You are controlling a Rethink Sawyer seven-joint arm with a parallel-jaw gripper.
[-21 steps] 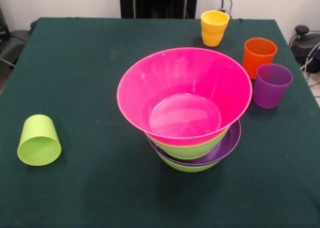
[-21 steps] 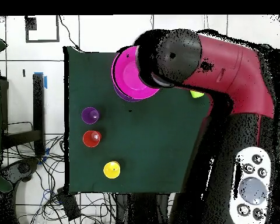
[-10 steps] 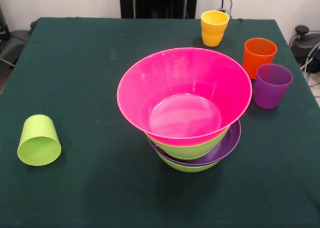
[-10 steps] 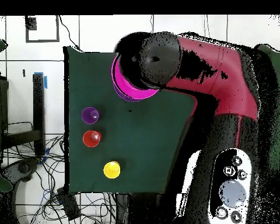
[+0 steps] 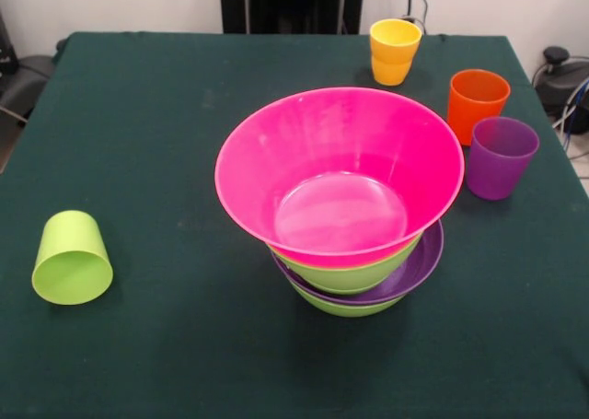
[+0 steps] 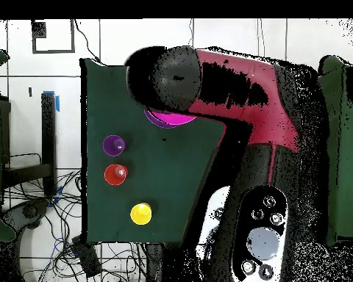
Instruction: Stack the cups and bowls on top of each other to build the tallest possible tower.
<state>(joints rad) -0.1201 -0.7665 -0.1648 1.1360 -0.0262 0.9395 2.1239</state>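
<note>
Across the green table, open cloth lies left of the tower, pink bowl uppermost. Overhead, the red arm covers it; the gripper's jaws cannot be told. Three cups stand near the right edge; a lime cup lies toppled.

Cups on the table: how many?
4: yellow-orange cup at the far edge, orange cup and purple cup upright right of the tower, lime green cup tipped over, left.
</note>
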